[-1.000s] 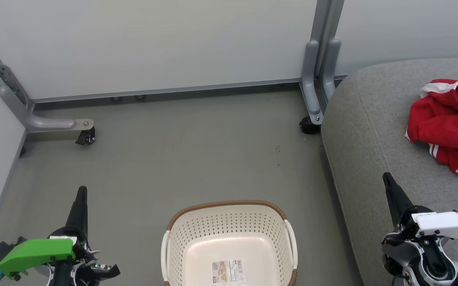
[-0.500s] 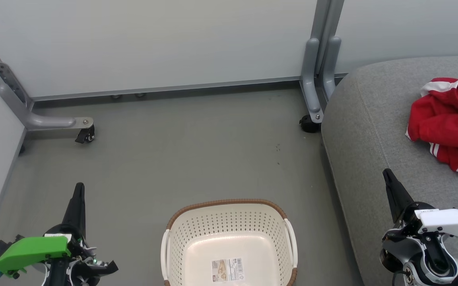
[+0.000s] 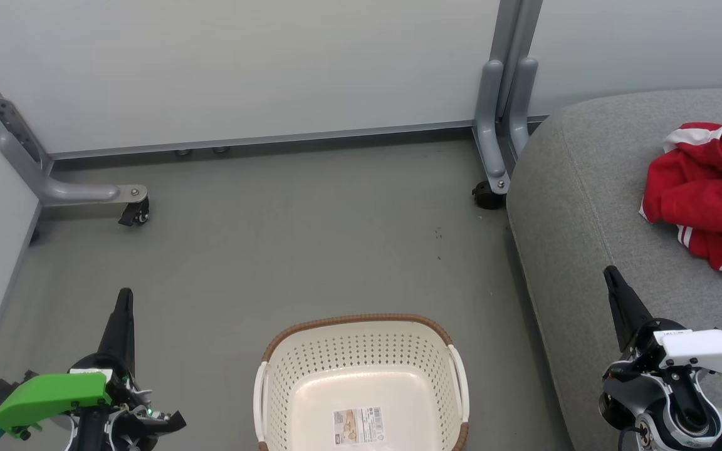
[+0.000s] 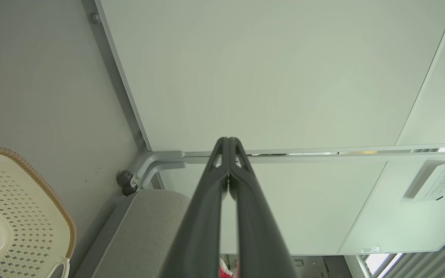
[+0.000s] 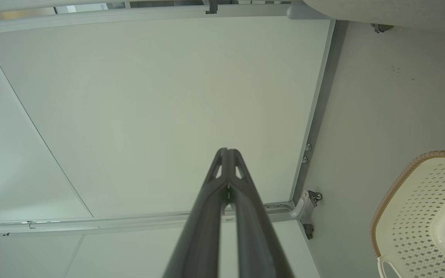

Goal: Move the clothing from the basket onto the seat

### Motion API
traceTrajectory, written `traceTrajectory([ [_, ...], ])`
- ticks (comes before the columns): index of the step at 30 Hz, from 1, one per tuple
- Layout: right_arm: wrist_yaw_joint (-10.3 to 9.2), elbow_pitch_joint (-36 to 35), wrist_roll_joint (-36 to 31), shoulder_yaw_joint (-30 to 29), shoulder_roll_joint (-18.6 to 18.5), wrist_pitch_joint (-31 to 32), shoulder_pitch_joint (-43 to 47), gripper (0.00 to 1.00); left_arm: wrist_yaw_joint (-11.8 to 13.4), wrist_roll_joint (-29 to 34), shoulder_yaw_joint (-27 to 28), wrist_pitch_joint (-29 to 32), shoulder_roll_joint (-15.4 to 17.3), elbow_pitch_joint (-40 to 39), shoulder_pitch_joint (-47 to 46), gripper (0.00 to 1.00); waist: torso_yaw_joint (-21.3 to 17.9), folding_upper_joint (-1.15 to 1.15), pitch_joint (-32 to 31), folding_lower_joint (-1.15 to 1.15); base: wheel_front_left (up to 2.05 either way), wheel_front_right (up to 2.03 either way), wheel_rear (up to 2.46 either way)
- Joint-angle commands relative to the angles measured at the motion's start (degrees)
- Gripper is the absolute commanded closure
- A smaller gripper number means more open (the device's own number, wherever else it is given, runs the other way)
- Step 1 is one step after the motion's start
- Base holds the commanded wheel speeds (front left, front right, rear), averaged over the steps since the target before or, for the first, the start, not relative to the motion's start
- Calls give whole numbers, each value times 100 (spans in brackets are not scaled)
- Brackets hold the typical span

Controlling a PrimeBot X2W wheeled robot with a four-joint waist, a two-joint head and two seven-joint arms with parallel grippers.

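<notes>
Our left gripper (image 3: 124, 305) has its two dark fingers pressed together with nothing between them, and our right gripper (image 3: 615, 285) is the same: closed and empty. In each wrist view the fingers meet at their tips, with a gap further back, left (image 4: 228, 146) and right (image 5: 227, 154).

Between the two grippers, low in the head view, the basket (image 3: 355, 321) stands upright on the floor (image 3: 311, 238). The part of its bottom that we can see is bare apart from a sticker (image 3: 359, 428); its near edge is cut off, so we cannot vouch for that strip.

Outward from the right gripper is the seat (image 3: 580, 207), whose rounded edge runs just beside that gripper's fingers. The clothing (image 3: 706, 194) is a crumpled red heap with white stripes. It lies on the seat, beyond and to the right of the right gripper and well apart from the basket. The heap runs roughly from far to near, and its right side is cut off by the picture's edge.

The right arm is clearly nearer to it; the left would have to cross over the basket. We judge the transfer done, so no grasp seems called for.
</notes>
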Motion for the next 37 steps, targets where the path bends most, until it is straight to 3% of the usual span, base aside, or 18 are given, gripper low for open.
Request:
traceTrajectory([
  [1,2,12,-22,-22,18,36,-35,100,-30,31,11,12,-17,11,-93,100,0,0,0,0,0,0,0],
  [37,2,15,-63,-61,39,66,-41,100,-30,73,71,51,-40,13,-100,100,0,0,0,0,0,0,0],
])
